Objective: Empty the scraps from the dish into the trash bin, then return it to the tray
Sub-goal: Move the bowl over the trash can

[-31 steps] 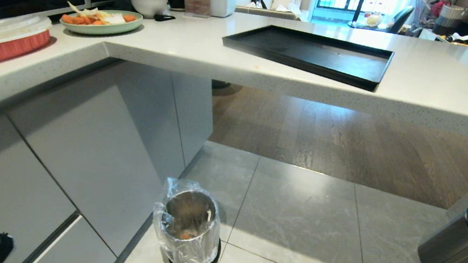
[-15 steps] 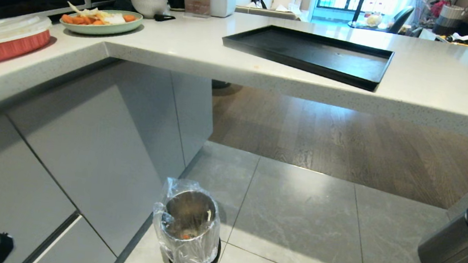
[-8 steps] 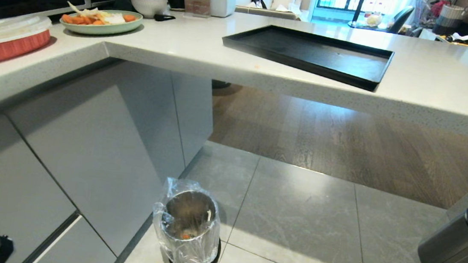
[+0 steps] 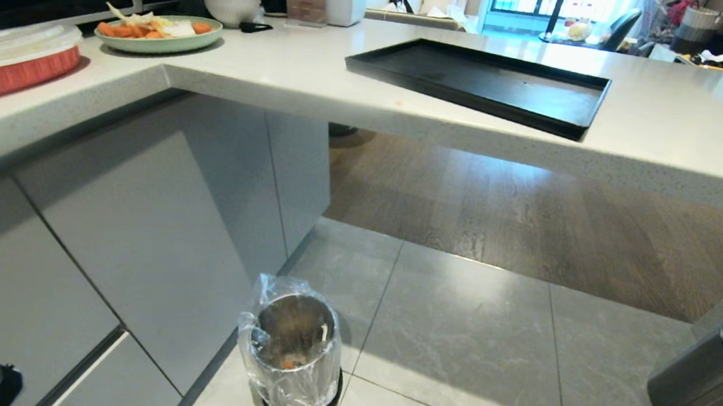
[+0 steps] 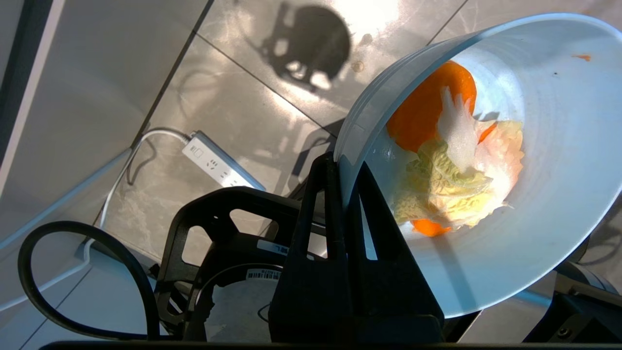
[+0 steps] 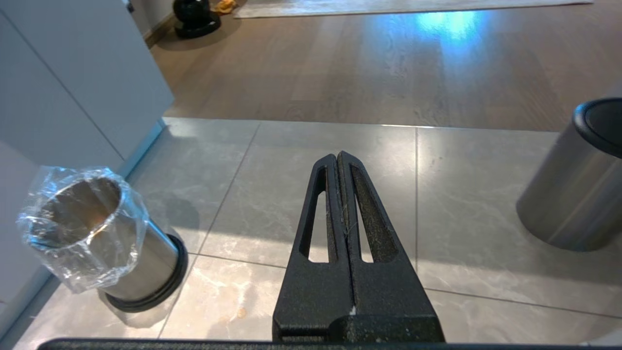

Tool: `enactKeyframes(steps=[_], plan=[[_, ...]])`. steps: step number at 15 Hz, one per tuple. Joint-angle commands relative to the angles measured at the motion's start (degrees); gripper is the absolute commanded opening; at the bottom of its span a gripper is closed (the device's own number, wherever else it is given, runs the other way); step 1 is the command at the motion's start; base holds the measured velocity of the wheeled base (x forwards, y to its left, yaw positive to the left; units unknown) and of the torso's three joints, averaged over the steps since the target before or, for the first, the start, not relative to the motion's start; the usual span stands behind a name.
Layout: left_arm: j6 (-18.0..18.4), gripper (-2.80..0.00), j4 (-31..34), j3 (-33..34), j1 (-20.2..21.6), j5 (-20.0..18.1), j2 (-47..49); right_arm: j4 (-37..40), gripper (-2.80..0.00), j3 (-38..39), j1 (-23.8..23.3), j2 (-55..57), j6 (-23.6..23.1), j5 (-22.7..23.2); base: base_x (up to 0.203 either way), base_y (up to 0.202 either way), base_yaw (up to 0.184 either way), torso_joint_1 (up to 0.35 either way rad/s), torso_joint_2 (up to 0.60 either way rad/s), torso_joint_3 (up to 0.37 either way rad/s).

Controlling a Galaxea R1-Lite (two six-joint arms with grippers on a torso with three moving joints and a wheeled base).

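Gripping the dish (image 5: 510, 253) by its rim, my left gripper (image 5: 340, 165) has its jaws pinched tight on the thin wall; the smooth pale bowl is tilted over grey floor tiles (image 5: 233, 97), scraps (image 5: 447, 165) of orange carrot and crinkled cabbage still inside. A white power strip (image 5: 221, 163) lies on the tiles beyond it. On my head camera the liner-wrapped steel trash bin (image 4: 294, 356) stands at six o'clock beside grey cabinets, the matte black tray (image 4: 479, 82) sits at twelve on the speckled counter (image 4: 674, 127), a green plate (image 4: 159, 34) at ten, a darker bin (image 4: 709, 386) at four. My right gripper (image 6: 340, 160) hangs with jaws together, holding nothing.
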Motion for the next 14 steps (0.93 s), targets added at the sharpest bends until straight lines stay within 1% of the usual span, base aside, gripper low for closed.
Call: enactKeyframes(steps=[1,3,12,14], plan=[[-0.19,-2.8,0.13,0.05,0.0,0.08,0.07,-0.02,-2.8,0.0,0.01,-0.02,0.03,-0.02,0.0,0.0,0.0,0.0,0.0,0.0],[-0.19,-2.8,0.1,0.05,0.0,0.17,0.14,-0.02,-2.8,0.0,0.01,-0.02,0.03,-0.02,-0.001,-0.084,-0.005,0.007,0.0,0.001],[-0.1,-2.8,0.09,0.05,0.0,0.35,-0.01,-0.02,-2.8,0.0,0.01,-0.02,0.03,-0.02,0.0,-0.189,0.0,0.003,0.01,0.003],[-0.19,-2.8,0.11,0.05,0.0,0.35,-0.01,-0.02,-2.8,0.0,0.01,-0.02,0.03,-0.02,0.0,-0.056,-0.001,-0.001,0.0,-0.001]])
